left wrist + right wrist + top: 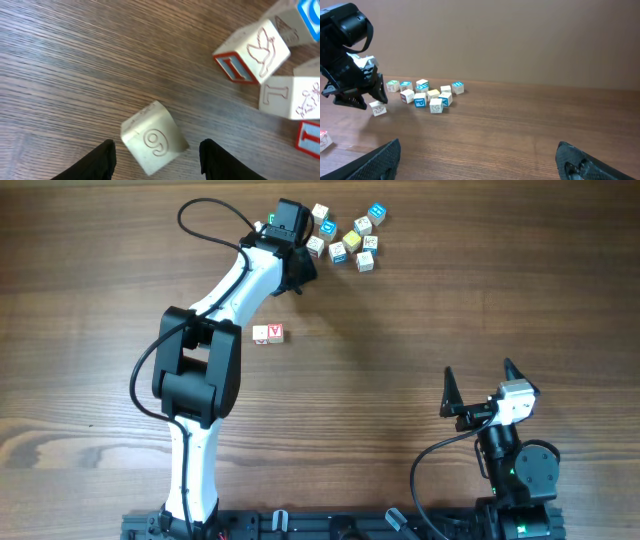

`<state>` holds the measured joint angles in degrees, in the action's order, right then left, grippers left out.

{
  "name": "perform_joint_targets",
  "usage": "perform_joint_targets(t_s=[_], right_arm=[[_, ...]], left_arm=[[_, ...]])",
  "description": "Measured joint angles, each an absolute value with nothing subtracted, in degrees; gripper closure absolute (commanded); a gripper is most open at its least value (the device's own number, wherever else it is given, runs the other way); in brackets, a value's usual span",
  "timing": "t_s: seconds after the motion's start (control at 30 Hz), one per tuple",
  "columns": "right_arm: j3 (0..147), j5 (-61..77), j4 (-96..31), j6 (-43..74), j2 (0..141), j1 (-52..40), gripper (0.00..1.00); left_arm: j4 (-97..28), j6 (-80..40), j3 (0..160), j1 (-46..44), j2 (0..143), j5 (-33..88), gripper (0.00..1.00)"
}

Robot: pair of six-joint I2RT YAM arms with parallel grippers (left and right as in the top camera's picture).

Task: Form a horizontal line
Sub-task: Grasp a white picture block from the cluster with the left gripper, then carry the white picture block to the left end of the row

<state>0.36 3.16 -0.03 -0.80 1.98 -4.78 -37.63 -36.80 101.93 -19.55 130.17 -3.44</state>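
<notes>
Two touching cubes are making the horizontal line (268, 333) mid-table, well apart from the loose bunch (350, 235). I'm watching the left gripper (157, 155) straddling a whitish cube (154, 138), part-open and not touching it, while the right gripper (479, 370) is gaping wide, empty.

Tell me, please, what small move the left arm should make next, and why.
Probably ease the left claw down and close it on the pale cube: the cube lies between the open fingers, touching neither, while the row holds only two cubes.
</notes>
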Motion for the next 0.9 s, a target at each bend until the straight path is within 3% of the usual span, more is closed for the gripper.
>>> perform_joint_targets(t_s=[0.17, 0.5, 0.67, 0.77, 0.9], right_arm=[[0.4, 3.2, 0.0, -0.8, 2.0, -4.8, 0.0], [0.4, 3.2, 0.0, -0.8, 2.0, -4.8, 0.0], [0.4, 3.2, 0.0, -0.8, 2.0, -4.8, 0.0], [0.4, 3.2, 0.0, -0.8, 2.0, -4.8, 0.0], [0.4, 3.2, 0.0, -0.8, 2.0, -4.8, 0.0]], left_arm=[[-37.5, -37.5, 101.9, -19.6, 130.2, -4.7, 0.65], [-40.9, -25.8, 101.7, -19.6, 130.2, -4.8, 0.48], [-40.3, -24.0, 101.7, -19.4, 130.2, -4.9, 0.48], [-40.7, -23.8, 101.7, -19.4, 130.2, -4.9, 0.55], [-41.1, -21.6, 101.7, -19.4, 130.2, -4.9, 0.5]])
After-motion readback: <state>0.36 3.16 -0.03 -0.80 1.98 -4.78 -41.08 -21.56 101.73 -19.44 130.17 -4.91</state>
